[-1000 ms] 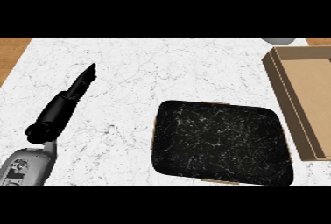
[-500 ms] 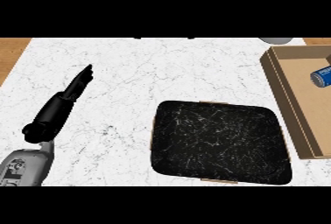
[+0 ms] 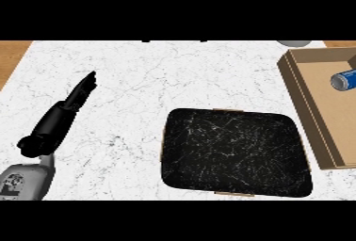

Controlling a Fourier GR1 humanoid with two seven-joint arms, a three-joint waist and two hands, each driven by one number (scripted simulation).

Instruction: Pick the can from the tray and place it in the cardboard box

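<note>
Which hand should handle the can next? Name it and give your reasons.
Probably neither yet: the can already lies on its side inside the cardboard box at far right. If needed, the right, which is out of view; the left hand rests open to the left of the tray.

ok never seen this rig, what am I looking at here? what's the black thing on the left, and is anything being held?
You are looking steeply down at a white marble counter from the robot's head. The black thing at left is the robot's left hand on a grey forearm, fingers straight and holding nothing. The right hand is out of view. In the middle sits a dark, empty tray. At the right edge is an open cardboard box with a blue can lying on its side inside. A grey object at the top edge is cut off; I can't identify it.
</note>
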